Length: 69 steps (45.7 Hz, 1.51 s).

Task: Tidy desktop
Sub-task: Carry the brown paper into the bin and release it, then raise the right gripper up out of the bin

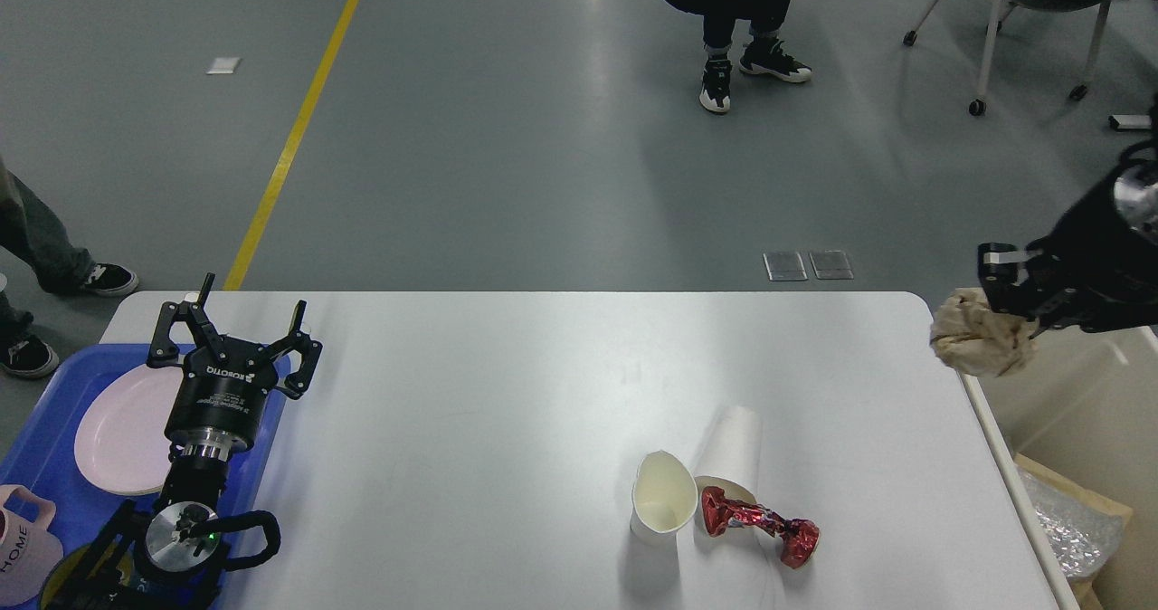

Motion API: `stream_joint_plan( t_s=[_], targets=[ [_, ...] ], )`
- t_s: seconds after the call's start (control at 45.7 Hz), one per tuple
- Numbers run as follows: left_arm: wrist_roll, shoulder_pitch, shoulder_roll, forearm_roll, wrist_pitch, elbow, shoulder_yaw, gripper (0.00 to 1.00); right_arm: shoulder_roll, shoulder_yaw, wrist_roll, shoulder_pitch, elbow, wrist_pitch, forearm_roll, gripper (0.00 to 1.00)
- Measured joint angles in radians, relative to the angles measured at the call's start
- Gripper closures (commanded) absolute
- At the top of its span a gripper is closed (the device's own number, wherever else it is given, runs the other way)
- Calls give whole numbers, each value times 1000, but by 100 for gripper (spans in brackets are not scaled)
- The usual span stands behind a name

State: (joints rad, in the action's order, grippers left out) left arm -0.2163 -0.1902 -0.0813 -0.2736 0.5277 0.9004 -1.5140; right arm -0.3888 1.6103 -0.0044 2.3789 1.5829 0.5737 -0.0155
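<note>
Grey, smooth floor with a soft glare from overhead light, crossed by a yellow painted line running diagonally toward the upper edge. A small white patch lies left of the line; two metal floor plates sit side by side. A wheeled chair stands at upper right. A standing person's legs appear at top centre, another person's legs at far left.

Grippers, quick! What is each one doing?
Left gripper: open, holding nothing.
Right gripper: shut on the crumpled brown paper ball.
</note>
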Motion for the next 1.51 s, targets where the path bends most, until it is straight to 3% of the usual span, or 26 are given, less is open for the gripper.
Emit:
stream_joint_plan(
  t_s=[0.263,0.504,0.613,0.679,0.876,1.029,1.27,1.292,1.314,1.379,1.401,1.511],
  targets=[
    [0,0,0,-1,0,0,0,4,-286,-17,-6,-390,-328,-99,11,100],
    [0,0,0,-1,0,0,0,4,-369,-378,-6,-1018,-745,-269,-3,100],
    [0,0,0,-1,0,0,0,4,-355,-585,-6,-1286,-950,-302,-4,100],
    [0,0,0,0,0,0,0,4,-285,-730,-7,-1489,-1117,-362,-3,100],
    [0,0,0,0,0,0,0,4,-48,-807,-13,-1793,-1436,-532,-17,100],
    [0,0,0,0,0,0,0,4,26,-805,-33,-1871,-1501,-607,-67,100],
    [0,0,0,0,0,0,0,4,34,-808,-44,-1881,-1506,-620,-93,100],
    [0,0,0,0,0,0,0,4,34,-808,-44,-1882,-1506,-621,-93,94],
    [0,0,0,0,0,0,0,4,34,-809,-44,-1882,-1506,-621,-93,76],
    [0,0,0,0,0,0,0,4,34,-809,-44,-1882,-1506,-626,-93,8],
    [0,0,0,0,0,0,0,4,33,-809,-44,-1882,-1506,-632,-93,0],
    [0,0,0,0,0,0,0,4,26,-808,-42,-1882,-1503,-691,-93,0]
  ],
)
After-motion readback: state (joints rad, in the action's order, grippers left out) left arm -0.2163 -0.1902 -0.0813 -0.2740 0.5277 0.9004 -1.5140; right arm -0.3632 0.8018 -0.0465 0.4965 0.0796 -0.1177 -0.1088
